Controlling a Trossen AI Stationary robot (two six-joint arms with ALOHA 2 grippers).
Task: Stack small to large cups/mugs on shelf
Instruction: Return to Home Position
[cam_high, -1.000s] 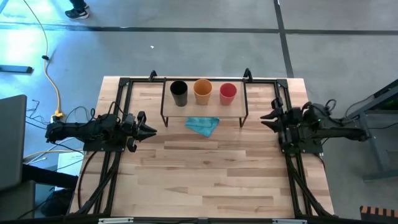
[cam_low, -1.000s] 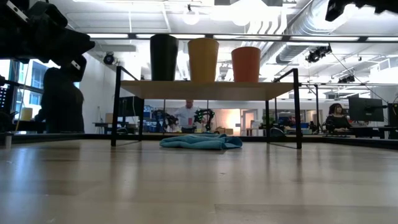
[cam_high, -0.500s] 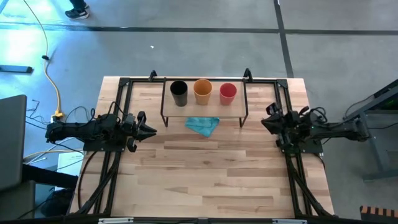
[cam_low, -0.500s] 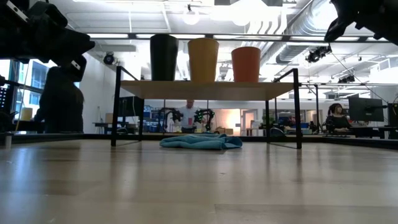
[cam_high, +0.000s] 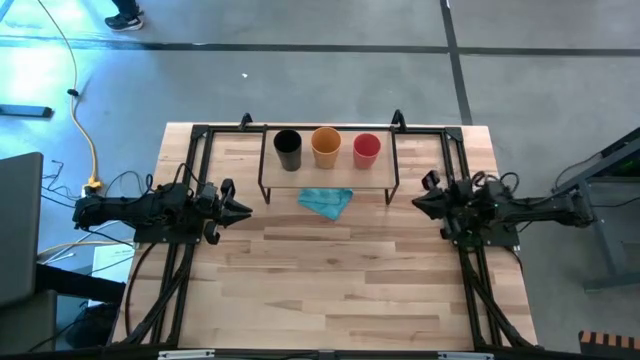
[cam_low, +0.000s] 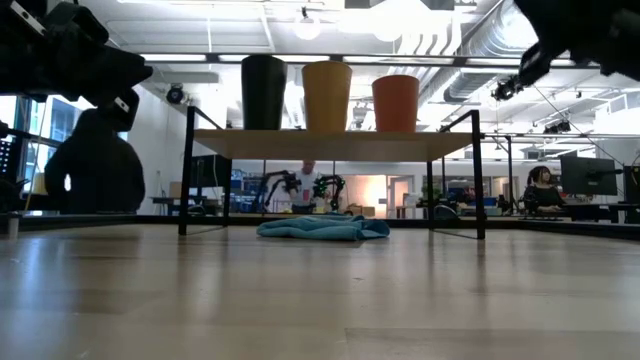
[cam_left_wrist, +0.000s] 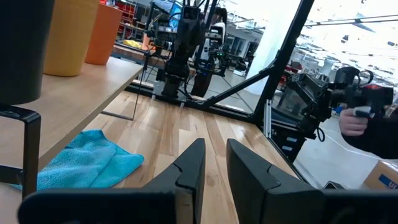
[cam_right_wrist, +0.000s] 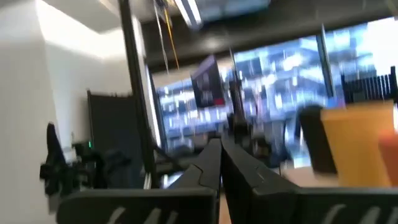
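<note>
Black cup (cam_high: 288, 146), yellow-orange cup (cam_high: 325, 143), red-orange cup (cam_high: 366, 148) upright in row on shelf (cam_high: 330, 180), not nested; left gripper (cam_high: 240, 210) at table (cam_high: 330, 290) edge, fingers slightly parted, empty; right gripper (cam_high: 420, 202) beside shelf, fingers pressed together, empty; rec. homing right arm outward, clear of shelf legs.

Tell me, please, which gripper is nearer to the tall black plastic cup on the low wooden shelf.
Left. The left gripper sits just off the shelf end where the black cup stands; the right gripper is off the opposite end, beyond the yellow-orange cup and red-orange cup.
</note>
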